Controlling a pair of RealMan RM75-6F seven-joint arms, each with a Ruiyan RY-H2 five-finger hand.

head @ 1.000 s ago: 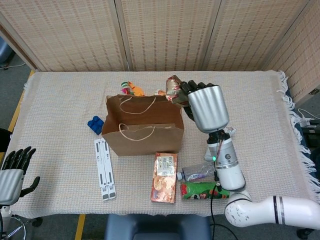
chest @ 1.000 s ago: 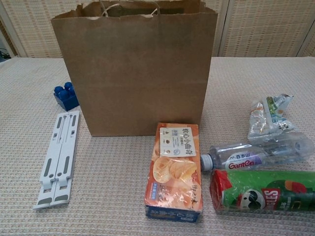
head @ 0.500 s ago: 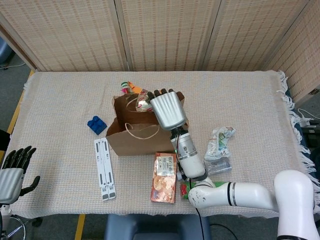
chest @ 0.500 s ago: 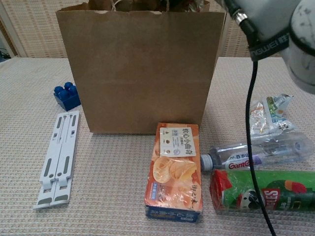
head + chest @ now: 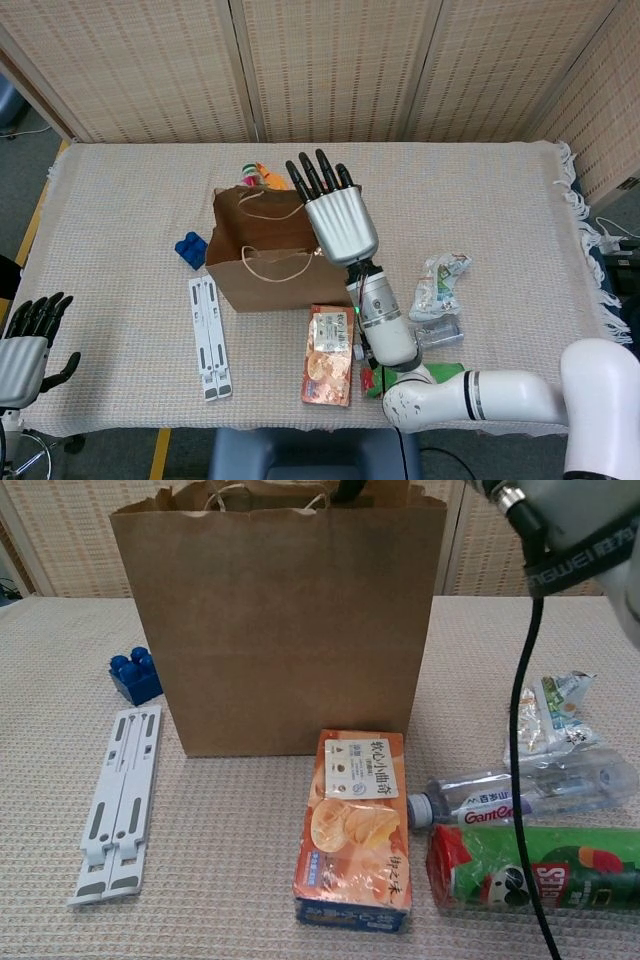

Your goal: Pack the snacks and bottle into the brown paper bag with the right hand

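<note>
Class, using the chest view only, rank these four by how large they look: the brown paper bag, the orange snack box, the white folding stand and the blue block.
1. brown paper bag
2. orange snack box
3. white folding stand, though it looks close to the box, so this order is unsure
4. blue block, smallest, though it also lies farther from the camera

Brown paper bag (image 5: 277, 630) upright (open); orange box (image 5: 354, 825), bottle (image 5: 520, 792), green can (image 5: 535, 868) lying flat.

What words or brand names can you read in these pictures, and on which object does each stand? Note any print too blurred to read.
"Ganten": water bottle label.
"REALMAN", partly cut off: band on the right arm.
Orange snack box: Chinese print, too small to read.
Green can: lettering only partly visible, unreadable.
</note>
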